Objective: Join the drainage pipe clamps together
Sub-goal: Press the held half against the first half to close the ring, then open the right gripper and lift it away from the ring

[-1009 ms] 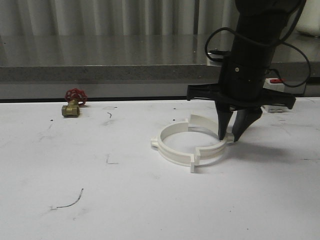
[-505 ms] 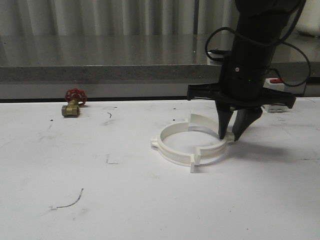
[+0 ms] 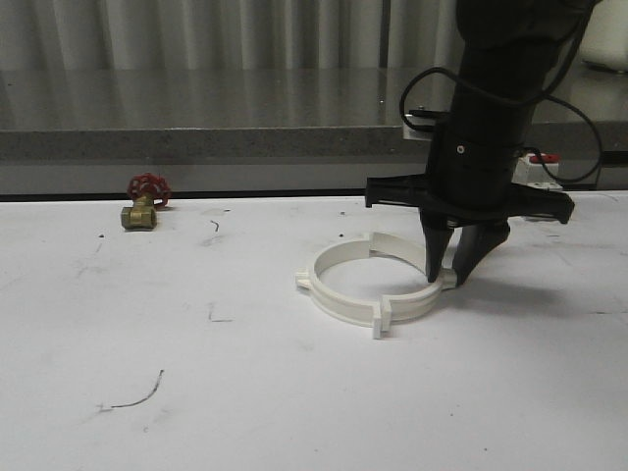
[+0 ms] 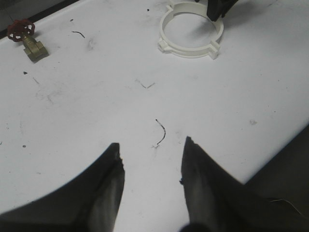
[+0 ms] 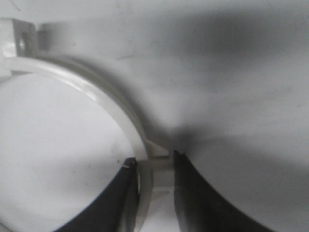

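The right tool is pinched on the right-side tab of the drainage pipe clamps, which sit as a near-closed ring mid-counter. I'd squeeze straight so the tabs line up flush. The left tool hangs apart, empty. No containers around.

Clamps lie mid-table, valve far left behind.

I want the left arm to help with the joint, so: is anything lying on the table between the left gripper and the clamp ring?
Nothing solid. From the left gripper to the drainage pipe clamps the table shows only thin dark marks. The brass valve sits well off to one side. The right gripper already straddles the ring's right-side tab.
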